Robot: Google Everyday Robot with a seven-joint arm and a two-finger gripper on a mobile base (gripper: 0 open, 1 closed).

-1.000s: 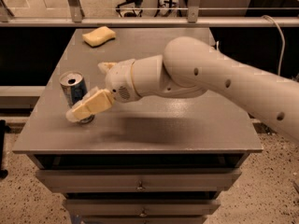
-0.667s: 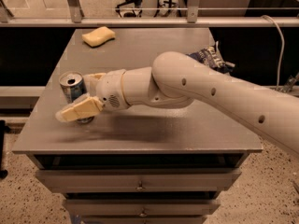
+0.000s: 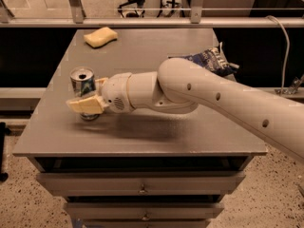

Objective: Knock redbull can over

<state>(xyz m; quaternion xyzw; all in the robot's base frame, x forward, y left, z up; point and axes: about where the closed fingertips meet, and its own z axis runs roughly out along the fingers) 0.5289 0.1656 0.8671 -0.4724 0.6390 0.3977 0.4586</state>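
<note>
The redbull can (image 3: 82, 81) stands on the left part of the table (image 3: 156, 139), well in from the near edge and close to the left edge. Its open top with the pull-tab faces up and it looks upright. Whether it leans a little cannot be told.

The gripper (image 3: 86, 93) is right at the can, with its fingers closing. The near finger (image 3: 85, 105), cream in colour, lies across the front of the can's lower half and hides it. Only the base shows below that finger, with a dark shadow on the table. The tip of the far finger (image 3: 100, 82) shows just to the right of the can's upper part. The can sits in or at the gap between the two fingers. Whether either finger presses on it cannot be told, and the gripper is closing on it.

The arm (image 3: 213, 99) comes in from the right edge of the view and crosses low over the middle of the table. Behind its elbow, a dark blue snack bag (image 3: 212, 61) lies on the right side of the table, its near part hidden by the arm. A yellow sponge (image 3: 100, 36) lies at the far end, well apart from the can.

Under the table top are drawers (image 3: 142, 182); the lowest is cut off by the bottom edge. A metal rail (image 3: 152, 22) runs behind the table, and a pale cable (image 3: 285, 46) hangs at the right.
</note>
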